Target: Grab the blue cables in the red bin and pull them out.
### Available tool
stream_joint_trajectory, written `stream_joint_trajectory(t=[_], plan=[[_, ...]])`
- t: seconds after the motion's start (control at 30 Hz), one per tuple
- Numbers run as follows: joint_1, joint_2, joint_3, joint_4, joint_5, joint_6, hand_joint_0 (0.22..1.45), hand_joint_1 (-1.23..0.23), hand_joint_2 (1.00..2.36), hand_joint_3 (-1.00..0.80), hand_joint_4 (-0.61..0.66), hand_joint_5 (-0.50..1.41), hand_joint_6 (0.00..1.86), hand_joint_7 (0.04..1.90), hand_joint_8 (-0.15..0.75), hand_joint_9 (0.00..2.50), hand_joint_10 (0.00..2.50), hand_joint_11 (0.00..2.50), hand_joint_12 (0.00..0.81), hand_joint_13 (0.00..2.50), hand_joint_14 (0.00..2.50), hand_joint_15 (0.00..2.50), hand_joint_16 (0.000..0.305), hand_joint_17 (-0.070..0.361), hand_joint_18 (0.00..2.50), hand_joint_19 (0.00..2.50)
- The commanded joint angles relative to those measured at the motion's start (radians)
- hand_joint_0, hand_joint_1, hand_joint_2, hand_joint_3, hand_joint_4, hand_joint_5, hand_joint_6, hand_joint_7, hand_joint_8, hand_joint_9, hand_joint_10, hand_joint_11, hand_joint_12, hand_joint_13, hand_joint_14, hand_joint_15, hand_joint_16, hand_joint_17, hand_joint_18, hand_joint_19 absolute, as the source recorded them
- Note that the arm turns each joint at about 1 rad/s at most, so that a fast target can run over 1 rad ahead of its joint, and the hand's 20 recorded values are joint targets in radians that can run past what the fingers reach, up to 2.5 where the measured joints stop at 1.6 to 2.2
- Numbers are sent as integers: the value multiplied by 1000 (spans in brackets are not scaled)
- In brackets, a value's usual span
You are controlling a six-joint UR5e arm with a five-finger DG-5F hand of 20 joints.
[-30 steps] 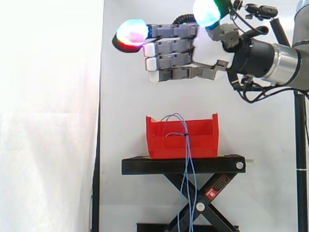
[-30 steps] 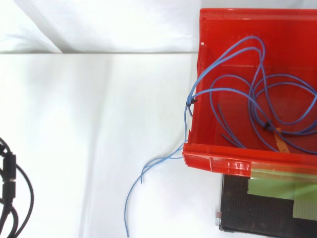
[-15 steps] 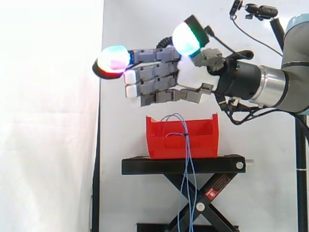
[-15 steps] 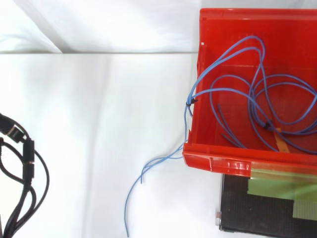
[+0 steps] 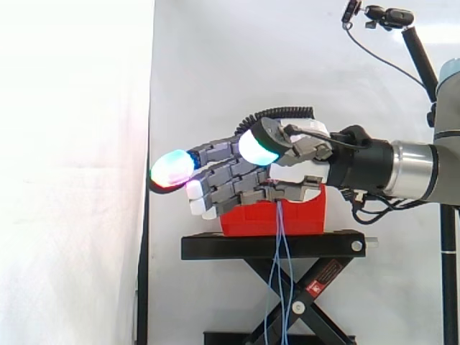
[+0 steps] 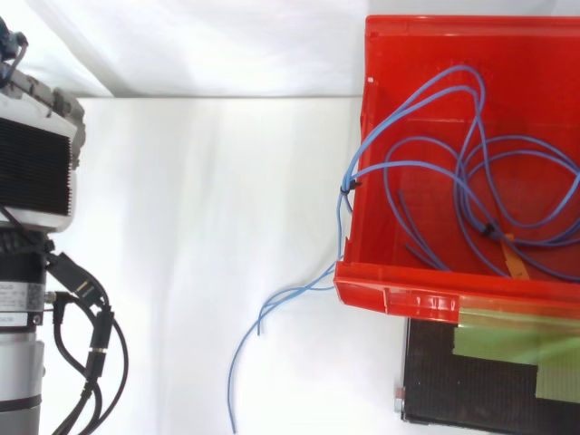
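The hand (image 5: 302,171) shows in front of the top of the red bin (image 6: 399,294) in the side view. Its fingers (image 5: 230,180) are stretched out loose and hold nothing. The blue cables (image 6: 348,185) lie curled in the bin, and some hang over its side.

A brightly lit white cloth curtain (image 5: 72,180) hung at the left and far side, with a black metal scissor-lift stand (image 5: 273,246) before it and a thin black pole (image 5: 449,287) at the right.
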Motion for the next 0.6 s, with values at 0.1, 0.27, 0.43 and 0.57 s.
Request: stream_joint_trajectory(t=[0.1,0.27,0.43,0.57], plan=[[6,0,-1,-5,-7,-195,785,-856,1000,-1000,309,757,12,524,282,610,16,448,356,545,19,424,48,108,347,495],[9,0,11,-27,-68,-291,784,-860,1000,-1000,310,782,11,561,282,613,15,447,356,545,17,418,48,108,346,495],[4,0,54,-140,-118,-399,792,-874,1000,-1000,308,793,11,573,284,614,18,455,356,544,17,415,48,107,347,488],[-5,0,120,-298,-157,-515,798,-891,1000,-1000,307,790,10,569,282,613,16,456,354,543,17,418,47,106,347,488]])
